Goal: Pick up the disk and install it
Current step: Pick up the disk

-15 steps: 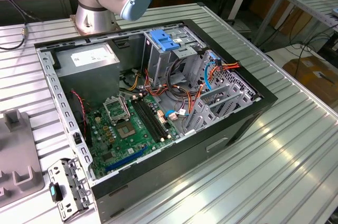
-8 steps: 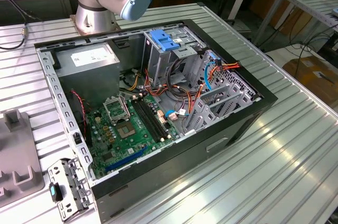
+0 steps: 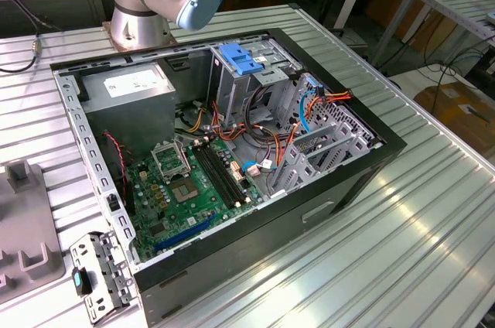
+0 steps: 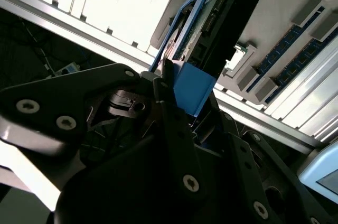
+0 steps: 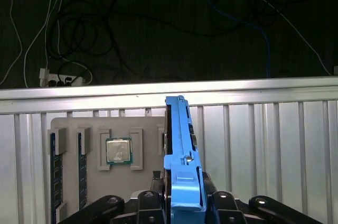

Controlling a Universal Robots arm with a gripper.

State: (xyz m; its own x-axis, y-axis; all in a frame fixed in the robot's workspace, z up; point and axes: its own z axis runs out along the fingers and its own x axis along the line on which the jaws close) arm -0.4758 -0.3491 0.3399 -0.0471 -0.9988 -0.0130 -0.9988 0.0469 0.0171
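Observation:
The disk point(image 5: 182, 145) stands edge-on in the first wrist view, a black slab with a bright blue rail along its side. My gripper point(image 5: 182, 197) is shut on its lower end, with dark fingers point(image 5: 150, 203) on both sides. In the second wrist view the disk point(image 4: 224, 23) rises away from the gripper point(image 4: 185, 102), its blue tab pinched between the fingers point(image 4: 163, 100). The disk is held in the air above a grey parts tray point(image 5: 148, 139) on the ribbed metal table.
The open computer case point(image 3: 340, 181) lies on the table, with a motherboard point(image 3: 186, 189), a drive cage topped by a light-blue bracket point(image 3: 240, 61), and orange and blue cables. The arm's base point(image 3: 147, 3) stands behind it. The tray point(image 3: 23, 227) holds a processor point(image 5: 119, 151) and memory sticks point(image 5: 53, 171).

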